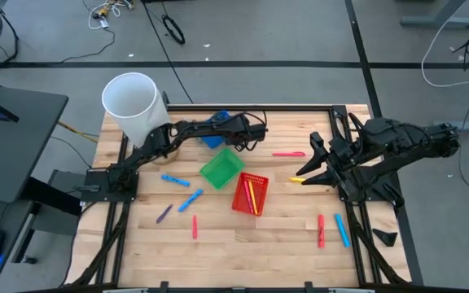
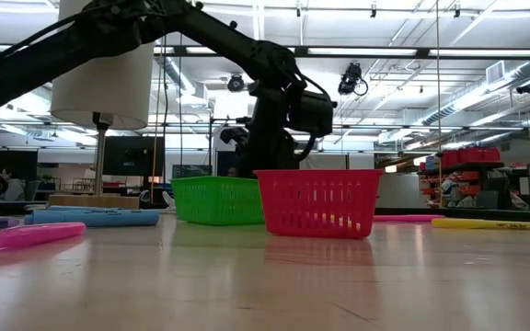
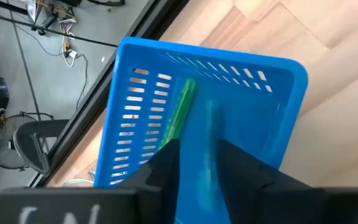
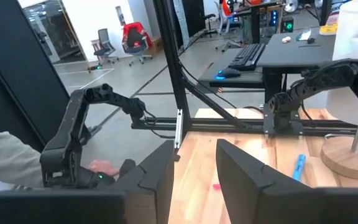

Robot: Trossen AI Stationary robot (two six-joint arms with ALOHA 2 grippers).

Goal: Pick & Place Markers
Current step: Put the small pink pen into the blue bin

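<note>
Your left end effector (image 3: pixel 194 165) hangs slightly open over the blue basket (image 3: pixel 135 118) holding a green marker (image 3: pixel 178 115); the green basket (image 1: pixel 221 168) sits just nearside, and the right end effector (image 4: pixel 194 162) waits open far right.

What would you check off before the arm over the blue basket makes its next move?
1. Left gripper over the blue basket: ok.
2. Green marker inside that basket, lying along its slotted wall: ok.
3. Left gripper fully let go of the marker: cannot tell; a blurred greenish streak shows between the fingers.
4. Right gripper parked away at the table's right side, open and empty: ok.
5. Table cleared of markers: not ok; a pink marker and others lie loose on the wood.
</note>
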